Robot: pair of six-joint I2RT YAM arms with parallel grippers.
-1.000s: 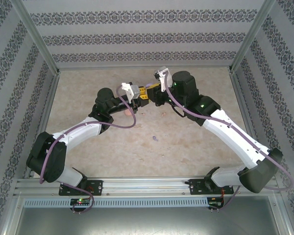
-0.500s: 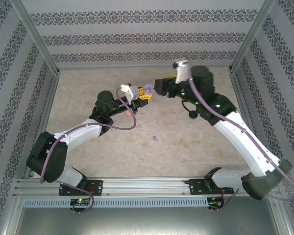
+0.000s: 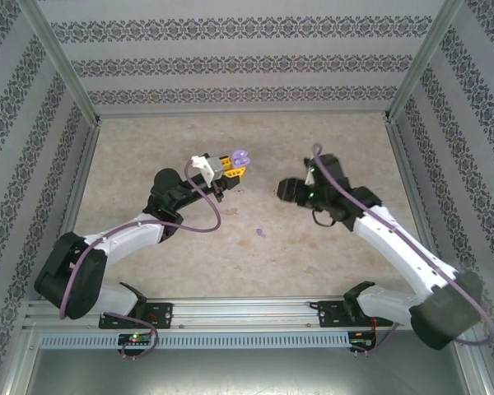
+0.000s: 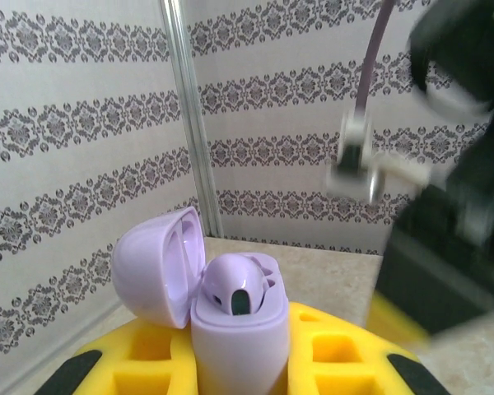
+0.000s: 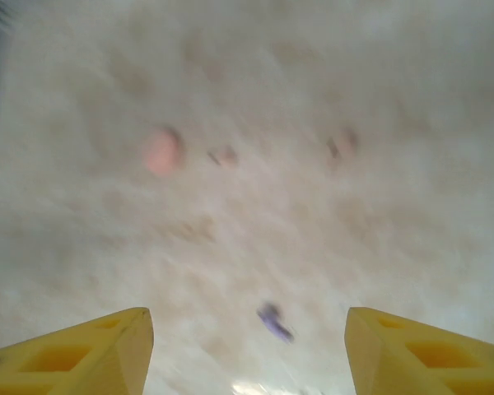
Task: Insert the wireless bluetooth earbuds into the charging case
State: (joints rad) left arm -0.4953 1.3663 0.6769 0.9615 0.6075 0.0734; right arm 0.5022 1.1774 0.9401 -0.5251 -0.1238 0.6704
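Left jaws gripping open purple case point(image 4: 235, 337), right jaws wide, empty — purple earbud point(image 5: 273, 322) on table point(image 5: 370, 239)

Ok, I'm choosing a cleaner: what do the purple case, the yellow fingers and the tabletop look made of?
Purple case: smooth plastic, satin sheen, soft highlights on the open lid. Left gripper's fingers: matte yellow plastic, probably moulded or printed, with recessed pockets. Table: beige mottled stone look; true material unclear.
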